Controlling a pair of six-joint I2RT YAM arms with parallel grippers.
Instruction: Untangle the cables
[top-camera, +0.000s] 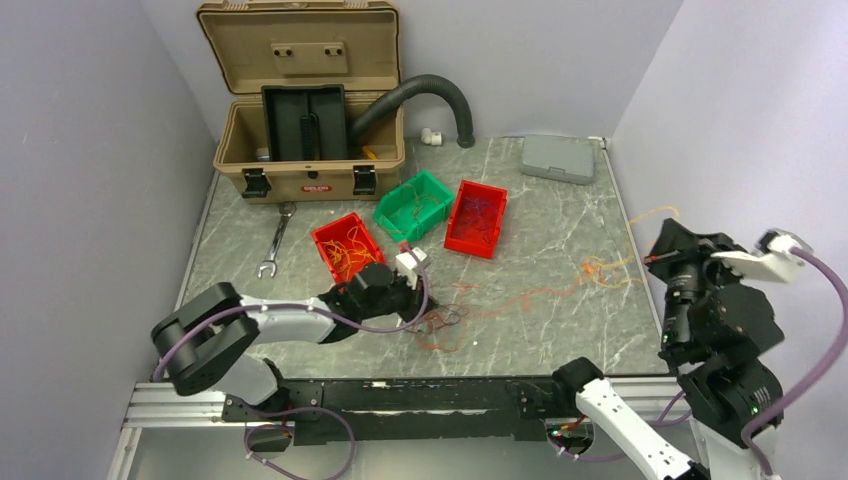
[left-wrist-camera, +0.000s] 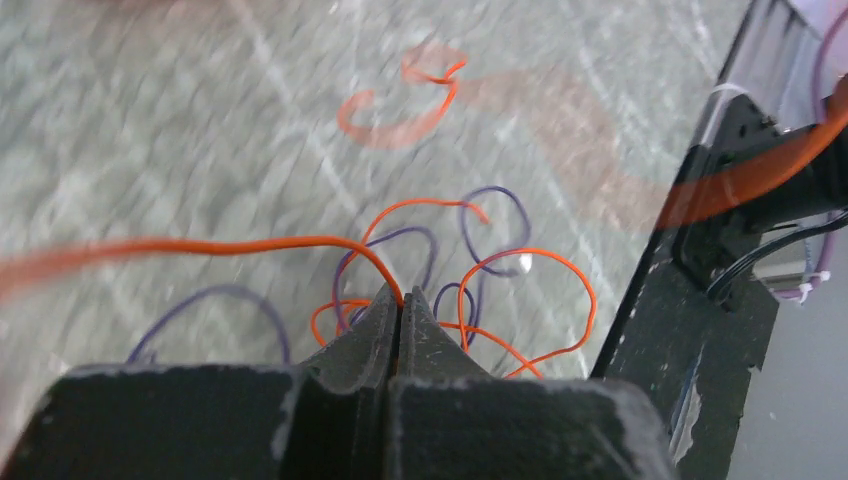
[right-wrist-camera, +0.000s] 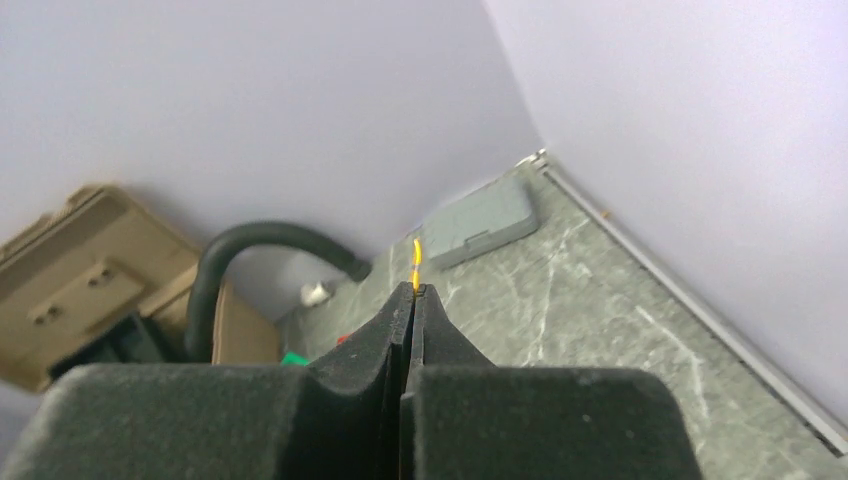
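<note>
The left gripper (left-wrist-camera: 400, 298) pinches an orange cable (left-wrist-camera: 250, 243) tight, by the tangle of cables (top-camera: 445, 322). The right gripper (right-wrist-camera: 413, 290), on the right, pinches a yellow cable (right-wrist-camera: 417, 260).

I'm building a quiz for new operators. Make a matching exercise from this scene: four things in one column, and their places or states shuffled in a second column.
Column one:
1 wrench
2 grey case
3 left gripper
4 right gripper

Column two:
A shut on a yellow cable, lifted above the table
B flat at the table's far right corner
C shut on an orange cable, low over the table
D lying in front of the open toolbox

Pairs: 1-D, 2-B, 3-C, 4-A.
</note>
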